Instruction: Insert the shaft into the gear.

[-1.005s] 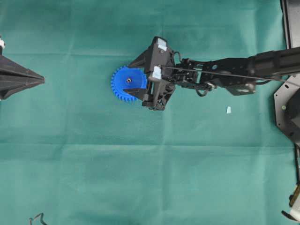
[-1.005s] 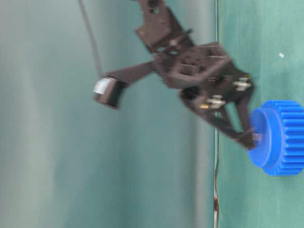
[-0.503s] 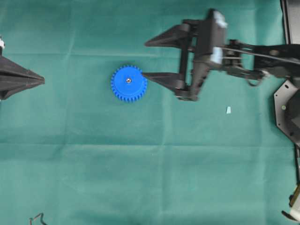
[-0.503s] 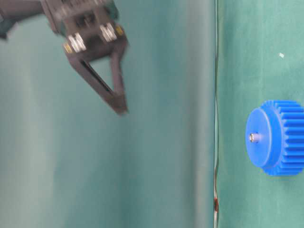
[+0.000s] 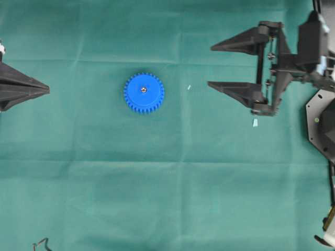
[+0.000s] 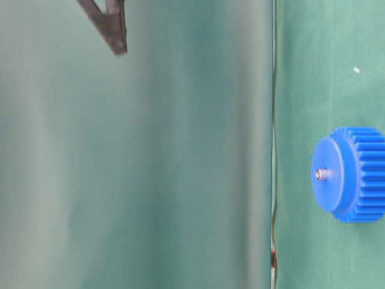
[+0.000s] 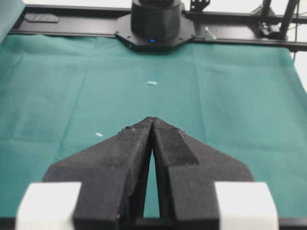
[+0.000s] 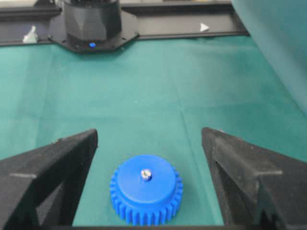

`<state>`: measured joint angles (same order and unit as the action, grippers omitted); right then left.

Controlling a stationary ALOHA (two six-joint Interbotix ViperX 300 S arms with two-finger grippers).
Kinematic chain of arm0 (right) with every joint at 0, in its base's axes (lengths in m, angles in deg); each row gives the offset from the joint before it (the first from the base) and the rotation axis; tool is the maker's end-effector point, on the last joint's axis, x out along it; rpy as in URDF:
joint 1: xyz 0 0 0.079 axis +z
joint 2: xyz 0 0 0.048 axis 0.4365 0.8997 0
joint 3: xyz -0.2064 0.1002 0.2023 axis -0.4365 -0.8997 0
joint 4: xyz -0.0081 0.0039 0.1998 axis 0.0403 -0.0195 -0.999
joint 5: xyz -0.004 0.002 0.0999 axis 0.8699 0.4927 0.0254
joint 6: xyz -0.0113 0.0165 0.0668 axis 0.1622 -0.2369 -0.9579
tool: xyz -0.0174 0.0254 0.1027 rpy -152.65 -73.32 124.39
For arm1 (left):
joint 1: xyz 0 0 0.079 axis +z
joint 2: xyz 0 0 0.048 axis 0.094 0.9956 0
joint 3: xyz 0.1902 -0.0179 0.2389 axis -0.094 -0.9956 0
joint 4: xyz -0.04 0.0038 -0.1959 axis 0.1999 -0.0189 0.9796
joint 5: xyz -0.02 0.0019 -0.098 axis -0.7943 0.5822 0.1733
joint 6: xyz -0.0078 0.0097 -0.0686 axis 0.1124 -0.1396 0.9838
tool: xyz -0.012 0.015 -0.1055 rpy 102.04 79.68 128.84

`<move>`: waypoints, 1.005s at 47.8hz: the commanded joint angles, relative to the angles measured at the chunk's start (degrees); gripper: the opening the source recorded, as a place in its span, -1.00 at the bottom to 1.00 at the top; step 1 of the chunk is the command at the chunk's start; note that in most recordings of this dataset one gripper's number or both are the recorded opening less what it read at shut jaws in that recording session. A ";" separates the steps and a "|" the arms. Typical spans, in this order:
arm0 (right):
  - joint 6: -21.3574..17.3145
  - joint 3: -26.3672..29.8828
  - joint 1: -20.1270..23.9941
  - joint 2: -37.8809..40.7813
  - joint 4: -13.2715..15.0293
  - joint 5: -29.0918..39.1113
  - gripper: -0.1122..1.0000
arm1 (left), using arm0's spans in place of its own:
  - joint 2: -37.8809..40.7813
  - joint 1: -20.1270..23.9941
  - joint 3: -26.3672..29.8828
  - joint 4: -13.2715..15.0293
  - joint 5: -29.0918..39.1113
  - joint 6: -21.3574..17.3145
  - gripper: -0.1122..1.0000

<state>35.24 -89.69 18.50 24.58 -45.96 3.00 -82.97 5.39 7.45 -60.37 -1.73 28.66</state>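
Green cloth, creased in a faint grid, covers the whole worktop, and the same green fills the blurred backdrop in the table-level view. At the cloth's middle the blue spur gear lies flat, teeth ringing its rim, with the small silvery shaft standing upright in its centre hole; only the shaft's shiny round end shows above the hub, the rest being hidden inside the gear.

Off to the right in the overhead view, the right tool hangs well apart from the gear, its two black tapered fingers spread wide with nothing between them, pointing back toward the gear. Much of its arm is cut off by the frame edge. From its own wrist camera the gear sits between and beyond the two parted fingers, untouched. In the table-level view just one dark fingertip pokes in, high above the cloth and soft with blur.

At the opposite edge, the left tool rests level with its fingers pressed together into a single point, gripping nothing; its body is cropped.

A small pale-blue scrap lies just below the right tool, and a tiny white fleck lies between gear and tool. Black base plates border the cloth's far edges.
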 commanded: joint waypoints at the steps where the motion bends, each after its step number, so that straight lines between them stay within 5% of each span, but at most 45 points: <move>1: -0.09 -0.79 0.09 -1.76 0.00 -1.14 0.83 | 0.09 0.09 1.32 -0.09 -0.26 0.00 -0.80; 48: -0.18 -2.55 0.09 -2.29 0.00 -1.58 0.83 | 0.09 0.09 1.41 -0.09 -0.26 0.00 -0.80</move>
<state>35.15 -92.76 18.50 22.30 -45.96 1.94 -83.06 5.39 7.45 -60.28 -1.73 28.66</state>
